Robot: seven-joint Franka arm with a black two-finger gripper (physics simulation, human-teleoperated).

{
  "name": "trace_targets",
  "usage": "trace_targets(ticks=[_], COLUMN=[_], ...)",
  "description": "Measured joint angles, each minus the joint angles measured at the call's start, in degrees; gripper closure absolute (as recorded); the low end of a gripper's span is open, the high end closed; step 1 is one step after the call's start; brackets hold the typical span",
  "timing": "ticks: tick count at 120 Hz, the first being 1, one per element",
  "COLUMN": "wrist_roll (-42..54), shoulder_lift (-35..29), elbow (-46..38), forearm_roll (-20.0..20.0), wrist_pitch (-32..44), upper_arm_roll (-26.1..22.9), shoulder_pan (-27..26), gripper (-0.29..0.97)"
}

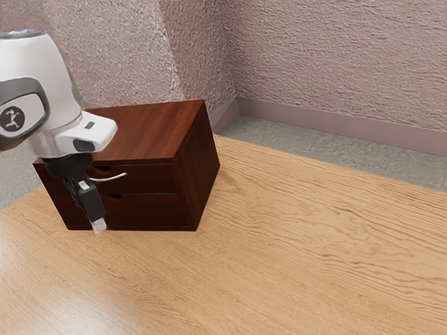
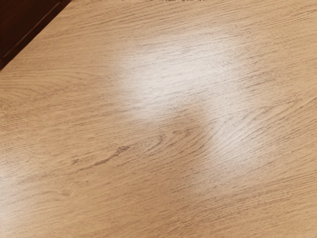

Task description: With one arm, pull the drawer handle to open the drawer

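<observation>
— Gripper first: where is it?

— I see the black gripper (image 1: 98,223) out at 9 o'clock in the exterior view. It hangs from the white arm (image 1: 42,91) and points down at the table (image 1: 279,244). Its tip is low, close to the wood. I cannot tell if it is open or shut.

— Is it holding anything?

— I see nothing in it. My wrist view looks down on the table (image 2: 173,148), pale wood with a bright shine on it. A dark corner of the box (image 2: 20,20) peeks in at the edge.

— And the box?

— The box (image 1: 154,132) is dark brown wood. It sits on the table right behind the gripper. It has two drawers in its front, the top drawer (image 1: 147,174) and the bottom drawer (image 1: 150,208).

— Where is the handle?

— The drawer handle (image 1: 110,176) is a thin silver bar on the top drawer. From the gripper's tip it is up at about 1 o'clock, very near. I cannot tell if they touch. Both drawers look pushed in, flat with the front of the box.

— What is farther back?

— Past the table is a grey floor (image 1: 335,146), out at 2 o'clock. Behind that stands a bumpy pink wall (image 1: 335,56) at 12 o'clock.
</observation>
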Motion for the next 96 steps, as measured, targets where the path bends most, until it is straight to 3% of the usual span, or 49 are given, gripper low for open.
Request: trace_targets(ticks=[14,26,41,96], wrist_roll=[6.1,11.4,17.6,36.5], shoulder_lift=[0.7,1.2,1.7,4.4], elbow=[-0.1,-0.1,-1.8,-3.0], forearm_roll=[0.5,0.8,0.9,0.2], wrist_pitch=[2.0,3.6,7.3,19.3], upper_arm_roll=[-0.6,-8.0,-10.1,-9.8], shoulder_pan=[3.2,10.3,13.4,15.1], gripper=[0.0,0.0,0.0,0.0])
